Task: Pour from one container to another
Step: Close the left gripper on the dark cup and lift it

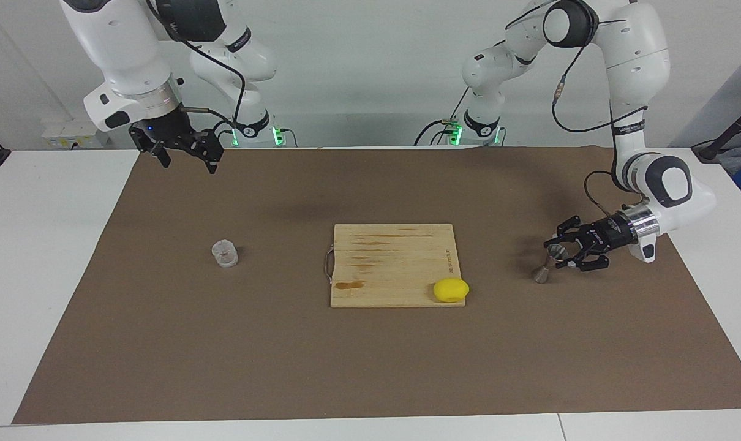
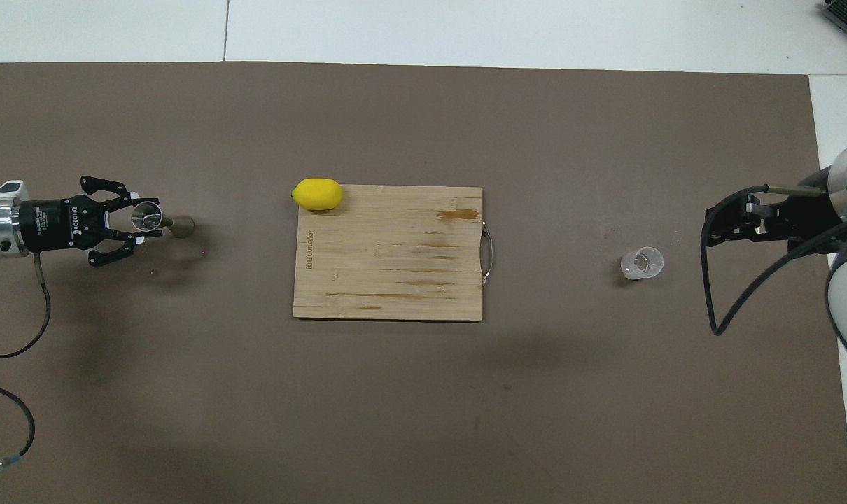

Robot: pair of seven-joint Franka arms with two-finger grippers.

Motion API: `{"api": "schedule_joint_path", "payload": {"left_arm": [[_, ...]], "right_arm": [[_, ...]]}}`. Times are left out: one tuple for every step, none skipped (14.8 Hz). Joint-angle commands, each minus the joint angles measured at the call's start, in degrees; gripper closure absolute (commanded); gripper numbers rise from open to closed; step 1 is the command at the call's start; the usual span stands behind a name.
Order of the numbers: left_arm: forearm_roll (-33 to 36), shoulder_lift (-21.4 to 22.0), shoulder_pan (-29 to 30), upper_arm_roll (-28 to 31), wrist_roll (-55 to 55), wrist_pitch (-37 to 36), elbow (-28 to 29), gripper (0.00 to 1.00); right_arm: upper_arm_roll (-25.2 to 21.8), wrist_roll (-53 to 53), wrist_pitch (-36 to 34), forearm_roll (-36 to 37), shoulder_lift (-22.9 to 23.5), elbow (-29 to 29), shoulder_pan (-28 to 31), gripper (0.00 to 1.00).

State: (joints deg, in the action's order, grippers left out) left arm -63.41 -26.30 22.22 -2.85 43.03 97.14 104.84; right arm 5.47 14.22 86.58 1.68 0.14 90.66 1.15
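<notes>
At right of the facing view, the left claw (image 1: 565, 255) lies level, fingers half open around the upright steel jigger (image 1: 546, 264). The clear cup (image 1: 225, 253) stands at centre left, below the right claw (image 1: 184, 156), which hangs open above the desk (image 1: 370, 367).

One clear cup (image 1: 225, 253) (image 2: 642, 263), one steel jigger (image 1: 549, 263) (image 2: 159, 220), one cutting board (image 1: 395, 257) (image 2: 388, 266), one lemon (image 1: 451, 290) (image 2: 317, 194).

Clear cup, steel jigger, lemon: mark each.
clear cup (image 1: 225, 253), facing view, its side wall.
steel jigger (image 1: 542, 273), facing view, its lower cone.
lemon (image 2: 317, 194), overhead view, middle of its skin.
</notes>
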Motion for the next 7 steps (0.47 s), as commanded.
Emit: {"api": "schedule_joint_path", "payload": {"left_arm": [[-2.06,1.25,-0.59,0.47,0.12,1.03,1.77,0.78],[-2.33,1.25,-0.59,0.47,0.12,1.03,1.68,0.82],[-2.42,1.25,-0.59,0.47,0.21,0.86,1.68,0.85],[-2.42,1.25,-0.59,0.47,0.21,0.51,1.42,0.89],[-2.42,1.16,-0.51,0.47,0.3,-0.28,0.98,0.97],[-2.42,1.16,-0.33,0.47,0.3,-1.59,0.55,1.0],[-2.42,1.16,-0.42,0.47,0.3,-2.74,-0.07,1.0]], "right_arm": [[0.33,0.55,1.31,-0.45,-1.28,1.63,0.78,0.0],[0.33,0.55,1.31,-0.45,-1.28,1.72,0.69,0.0],[0.33,0.55,1.31,-0.45,-1.28,1.63,0.69,0.0],[0.33,0.55,1.31,-0.45,-1.28,1.72,0.69,0.0],[0.33,0.55,1.31,-0.45,-1.28,1.63,0.69,0.0],[0.33,0.55,1.31,-0.45,-1.28,1.63,0.69,0.0],[0.33,0.55,1.31,-0.45,-1.28,1.63,0.69,0.0]]}}
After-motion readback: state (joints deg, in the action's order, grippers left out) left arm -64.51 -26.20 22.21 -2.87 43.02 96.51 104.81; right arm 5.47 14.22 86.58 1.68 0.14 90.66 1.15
